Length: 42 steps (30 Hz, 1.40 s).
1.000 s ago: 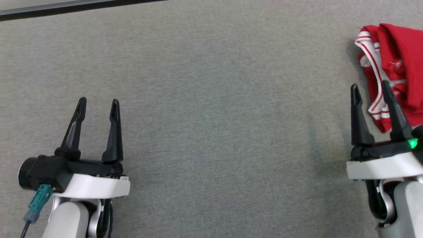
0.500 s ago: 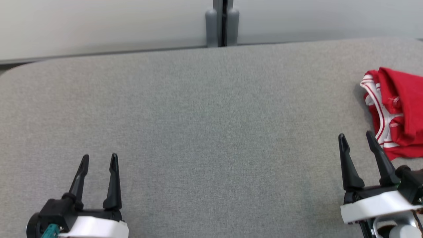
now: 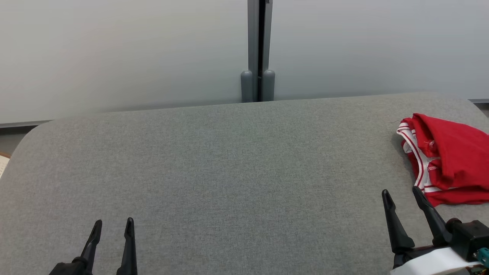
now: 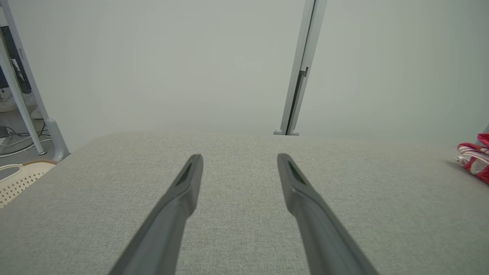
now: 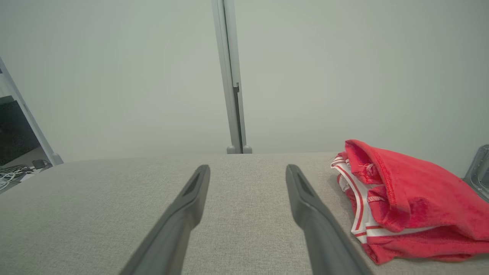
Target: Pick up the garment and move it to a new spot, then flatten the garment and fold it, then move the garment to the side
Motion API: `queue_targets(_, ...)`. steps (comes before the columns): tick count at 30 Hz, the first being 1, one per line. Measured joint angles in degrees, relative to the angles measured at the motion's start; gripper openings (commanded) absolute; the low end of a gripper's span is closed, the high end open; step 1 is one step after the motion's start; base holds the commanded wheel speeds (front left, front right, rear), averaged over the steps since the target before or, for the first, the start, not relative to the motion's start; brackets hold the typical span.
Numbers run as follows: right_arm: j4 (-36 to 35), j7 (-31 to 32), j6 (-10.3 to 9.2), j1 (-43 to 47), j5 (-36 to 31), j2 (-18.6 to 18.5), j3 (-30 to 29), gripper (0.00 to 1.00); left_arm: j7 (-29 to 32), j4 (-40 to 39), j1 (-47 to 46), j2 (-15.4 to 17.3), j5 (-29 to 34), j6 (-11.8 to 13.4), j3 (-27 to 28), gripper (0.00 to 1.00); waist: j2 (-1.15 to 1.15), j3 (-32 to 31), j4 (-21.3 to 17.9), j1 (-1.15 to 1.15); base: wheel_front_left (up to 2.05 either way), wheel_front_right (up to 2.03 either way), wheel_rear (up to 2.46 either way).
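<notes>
A red garment (image 3: pixel 449 160) with white striped trim lies folded in a bundle at the right end of the grey table (image 3: pixel 229 172). It also shows in the right wrist view as the garment (image 5: pixel 405 206) and at the far right of the left wrist view as the garment (image 4: pixel 475 156). My right gripper (image 3: pixel 401 195) is open, empty, just in front of and left of the bundle, not touching it. My left gripper (image 3: pixel 113 225) stands open and empty at the lower left, far from the garment. Both grippers' fingers (image 5: pixel 183 214) hover over bare cloth.
A pale partition wall with a grey post (image 3: pixel 258 49) stands behind the table's far edge. A perforated cream basket (image 4: pixel 19 177) sits beyond the table's left edge. A metal frame leg and cables (image 4: pixel 23 110) are at the left. The table corners are rounded.
The head camera has tilted up, so the wall and far table edge came into view and both grippers slid toward the bottom. The garment lies unmoved; both grippers stay open.
</notes>
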Motion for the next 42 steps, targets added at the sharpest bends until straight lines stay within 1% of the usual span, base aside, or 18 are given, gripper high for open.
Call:
queue_targets(20, -0.15, 1.13, 0.0, 0.94, -0.16, -0.02, -0.99, 1.0, 0.81, -0.7, 0.37, 0.18, 0.03, 1.37, -0.9, 1.0, 0.0, -0.83, -0.74, 0.0, 0.0, 0.0, 0.0)
queue_targets(33, 0.82, 1.12, 0.0, 0.72, 0.53, 0.03, -0.62, 1.0, 0.8, -0.51, 0.26, 0.47, 0.03, 1.98, -1.26, 1.0, 0.0, -1.38, 0.07, 0.0, 0.0, 0.0, 0.0)
queue_targets(34, 0.86, 1.12, 0.0, 0.64, 0.6, 0.08, -0.62, 0.0, 0.8, -0.51, 0.23, 0.52, 0.03, 1.98, -1.37, 0.0, 0.0, -1.37, 0.14, 0.0, 0.0, 0.0, 0.0)
queue_targets(38, 2.83, 1.13, 0.01, 1.72, 0.64, 0.62, -0.52, 0.0, 1.02, 1.49, 1.2, -0.45, -0.01, 1.97, -1.85, 0.0, 0.0, -1.36, 0.15, 0.0, 0.0, 0.0, 0.0)
queue_targets(42, 3.88, 1.14, 0.01, 2.04, 4.21, 0.8, -0.66, 0.0, 1.76, 2.26, 1.33, -1.07, -3.3, 1.52, -1.64, 0.0, 0.0, -1.26, 0.16, 0.0, 0.0, 0.0, 0.0)
